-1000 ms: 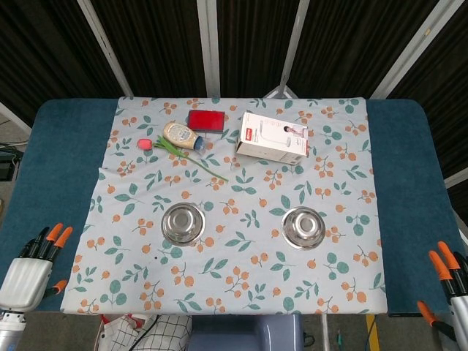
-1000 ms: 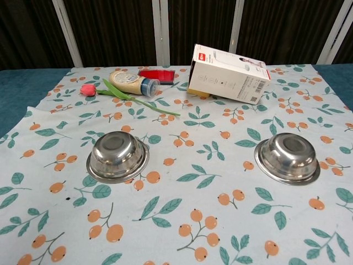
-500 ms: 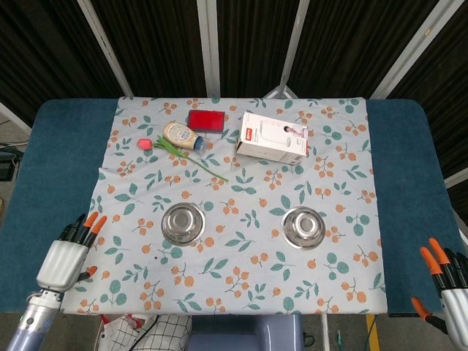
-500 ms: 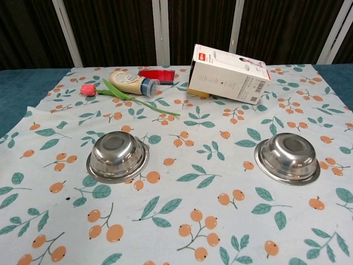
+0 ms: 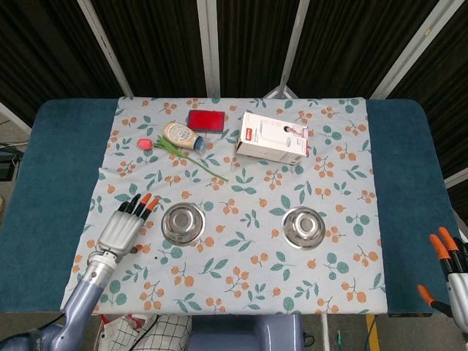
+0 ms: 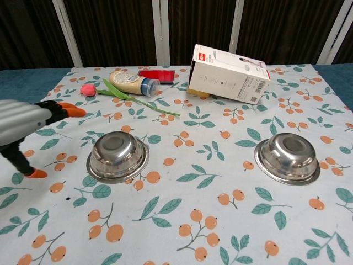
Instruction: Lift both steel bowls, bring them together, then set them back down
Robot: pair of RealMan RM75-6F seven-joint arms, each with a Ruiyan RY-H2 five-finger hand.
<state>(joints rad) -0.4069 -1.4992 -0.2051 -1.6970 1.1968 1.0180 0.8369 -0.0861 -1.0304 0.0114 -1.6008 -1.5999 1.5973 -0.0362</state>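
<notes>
The job is at its opening step: the reach. Both steel bowls sit upside down on the flowered cloth over the counter (image 5: 51, 168), well apart. The left hand (image 5: 126, 223) hovers just beside the left bowl (image 5: 183, 222) on its outer side, fingers spread and holding nothing. The right hand (image 5: 453, 274) hangs off the counter's far right edge, well away from the right bowl (image 5: 303, 227); its fingers look apart and empty, though it is cut off by the frame, so I would not swear to it.

Next, I judge, the left hand needs to close in over its bowl's low rim, and the right hand has a long way to come in.

Further back lie a white box (image 5: 273, 137), a red case (image 5: 205, 119), a squeeze bottle (image 5: 182, 136) and a tulip (image 5: 179, 153). None lies between the bowls, so the path for bringing them together looks free.
</notes>
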